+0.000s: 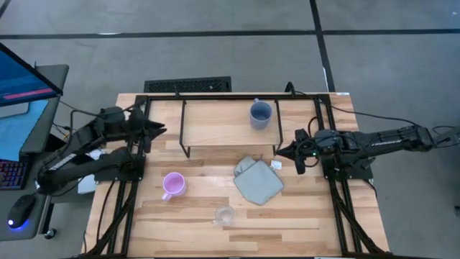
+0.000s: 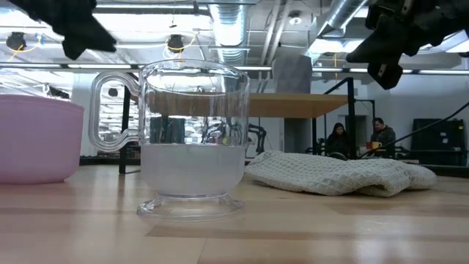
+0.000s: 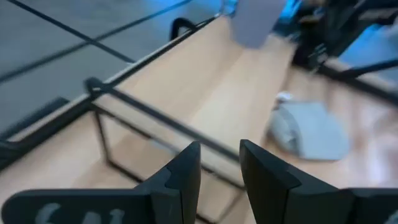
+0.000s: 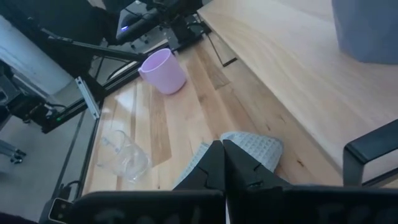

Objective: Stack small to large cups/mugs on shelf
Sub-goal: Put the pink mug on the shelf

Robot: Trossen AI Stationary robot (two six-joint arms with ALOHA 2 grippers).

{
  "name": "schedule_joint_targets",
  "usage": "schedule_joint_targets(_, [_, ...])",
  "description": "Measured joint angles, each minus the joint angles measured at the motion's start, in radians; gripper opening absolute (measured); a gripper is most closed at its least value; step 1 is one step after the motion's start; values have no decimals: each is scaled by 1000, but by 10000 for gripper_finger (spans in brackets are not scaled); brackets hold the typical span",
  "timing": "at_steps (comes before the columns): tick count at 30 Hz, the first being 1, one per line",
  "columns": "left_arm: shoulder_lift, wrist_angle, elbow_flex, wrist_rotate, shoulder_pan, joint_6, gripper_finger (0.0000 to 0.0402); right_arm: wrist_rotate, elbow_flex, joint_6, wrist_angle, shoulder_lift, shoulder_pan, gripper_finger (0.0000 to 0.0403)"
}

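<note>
The blue-grey mug (image 1: 260,114) stands upright on the shelf (image 1: 215,122), toward its right end. The pink-lilac mug (image 1: 173,185) stands on the surface (image 1: 194,216) to the left, nearer than the shelf. The clear glass cup (image 1: 224,214) is near the front edge, and the grey-green cloth (image 1: 257,180) lies between it and the shelf. The left gripper (image 1: 157,130) hovers at the shelf's left end, its jaws a little apart and holding nothing. The right gripper (image 1: 282,152) hovers at the right end, its jaws pressed together and holding nothing.
</note>
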Motion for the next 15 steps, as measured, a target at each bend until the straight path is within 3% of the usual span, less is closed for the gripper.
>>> schedule_joint_targets(10, [3, -70, 42, 131, 0, -64, 106, 1, 0, -27, 0, 0, -10, 12])
schedule_joint_targets(15, [20, -109, 42, 162, 0, -89, 143, 1, 1, -27, 0, 0, -10, 11])
